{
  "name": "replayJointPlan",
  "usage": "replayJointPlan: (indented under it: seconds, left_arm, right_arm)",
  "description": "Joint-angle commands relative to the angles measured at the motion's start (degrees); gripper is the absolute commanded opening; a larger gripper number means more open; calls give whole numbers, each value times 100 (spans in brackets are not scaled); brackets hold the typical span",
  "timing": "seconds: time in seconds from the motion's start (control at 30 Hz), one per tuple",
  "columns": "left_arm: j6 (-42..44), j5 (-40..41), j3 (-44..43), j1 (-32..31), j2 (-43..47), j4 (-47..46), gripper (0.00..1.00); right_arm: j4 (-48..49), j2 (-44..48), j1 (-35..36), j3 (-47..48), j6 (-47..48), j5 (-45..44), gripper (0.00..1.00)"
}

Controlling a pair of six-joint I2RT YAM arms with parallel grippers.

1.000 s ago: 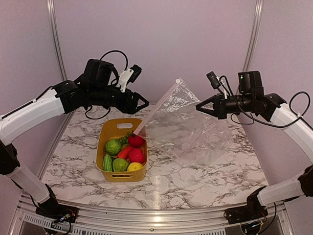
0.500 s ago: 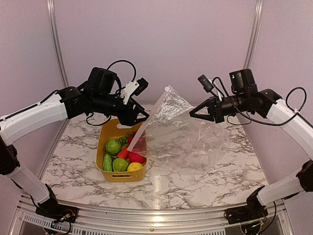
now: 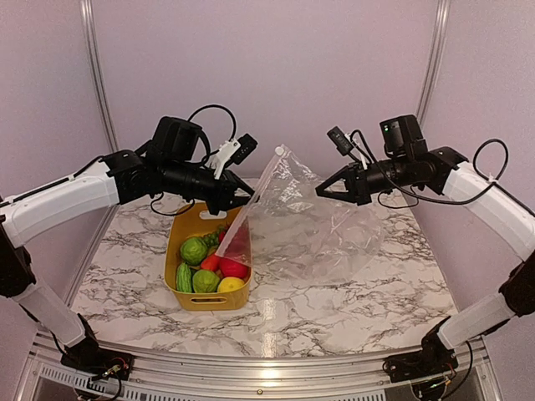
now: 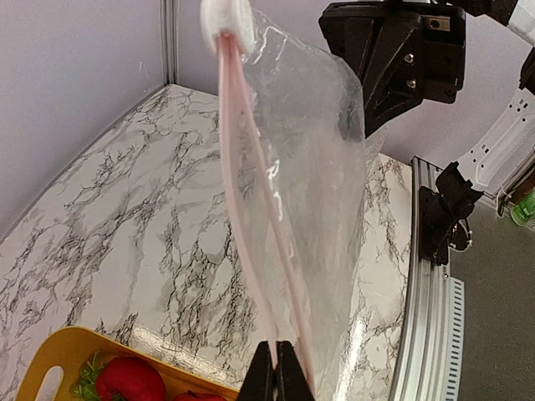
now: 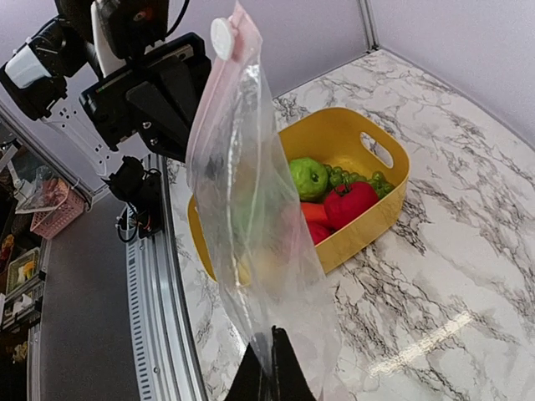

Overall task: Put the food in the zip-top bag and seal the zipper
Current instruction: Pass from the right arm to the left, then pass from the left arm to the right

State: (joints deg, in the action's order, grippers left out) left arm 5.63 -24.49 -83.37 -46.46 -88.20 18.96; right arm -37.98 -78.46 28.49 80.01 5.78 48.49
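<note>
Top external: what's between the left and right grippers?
The zip-top bag, pinched by the left gripper and right gripper, hangs between them; clearest in the top external view.

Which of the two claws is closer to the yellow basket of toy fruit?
Left. The left gripper hangs just above the yellow bin's far right corner, pinching the clear bag's edge. The right gripper pinches the bag's other side, well off to the bin's right.

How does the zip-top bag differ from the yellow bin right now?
The zip-top bag is clear and floppy; the yellow bin is opaque and rigid. The bag hangs pinched between the left gripper and right gripper, while the bin sits on the table. The bin holds all the food; the bag looks empty.
</note>
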Motion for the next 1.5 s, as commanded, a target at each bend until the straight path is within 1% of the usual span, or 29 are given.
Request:
replayJointPlan:
  seconds: [0.0, 0.03, 0.07, 0.1, 0.13, 0.23, 0.27, 0.3, 0.37, 0.4, 0.47, 0.5, 0.57, 0.73, 0.9, 0.97, 1.07, 1.13, 1.27, 1.37, 1.47]
  left_arm:
    - [-513, -131, 94, 5, -111, -545, 0]
    - [-742, -101, 86, 5, -117, -664, 0]
    - [-936, -46, 77, 5, -126, -817, 0]
    - [-1255, 159, 57, 0, -133, -986, 0]
    - [-1525, 345, 35, -3, -158, -1155, 0]
    - [-2302, 1121, -88, -53, -260, -1636, 0]
    - [-2600, 1413, -91, -88, -291, -1897, 0]
    - [-2887, 1708, -89, -125, -345, -2161, 0]
    - [-3346, 2335, -207, -214, -530, -2442, 0]
    - [-3541, 2753, -318, -270, -644, -2472, 0]
    - [-3800, 3331, -608, -386, -940, -2431, 0]
    - [-3901, 3555, -829, -443, -1083, -2350, 0]
    - [-4072, 3884, -1119, -541, -1352, -2222, 0]
    - [-4291, 3876, -1710, -678, -1885, -1917, 0]
    - [-4312, 3956, -1735, -784, -1958, -1932, 0]
    - [-4322, 3956, -1727, -815, -1963, -1906, 0]
    - [-4316, 3909, -1670, -851, -1951, -1905, 0]
    - [-4299, 3864, -1637, -871, -1940, -1905, 0]
    - [-4338, 3744, -1564, -883, -1920, -1905, 0]
    - [-4332, 3716, -1523, -899, -1916, -1734, 0]
    - [-4304, 3687, -1477, -909, -1896, -1727, 0]
  right_arm:
    - [267, -225, 60, 225, -205, -512, 10]
    - [270, -265, 60, 271, -272, -757, 18]
    - [259, -293, 60, 348, -376, -1127, 31]
    - [213, -301, 53, 493, -507, -1987, 47]
    - [131, -306, 41, 634, -645, -2618, 53]
    - [-162, -314, -12, 1215, -855, -3820, 70]
    - [-243, -330, -12, 1416, -945, -4087, 72]
    - [-313, -363, -11, 1579, -1096, -4280, 72]
    - [-350, -389, -15, 1699, -1555, -4350, 72]
    - [-285, -383, -15, 1646, -1817, -4211, 72]
    - [39, -309, 29, 1340, -2290, -3766, 72]
    - [307, -276, 99, 1163, -2532, -3631, 72]
    - [542, -290, 333, 938, -2714, -3564, 72]
    - [450, -608, 733, 1146, -2667, -3873, 69]
    - [411, -808, 946, 1264, -2600, -4051, 68]
    - [371, -873, 965, 1300, -2575, -4205, 66]
    - [346, -952, 964, 1365, -2553, -4524, 59]
    - [301, -1034, 964, 1459, -2505, -4732, 52]
    - [219, -1223, 962, 1685, -2376, -4915, 40]
    - [331, -1269, 959, 1661, -2299, -5041, 30]
    - [297, -1376, 965, 1733, -2191, -5103, 15]
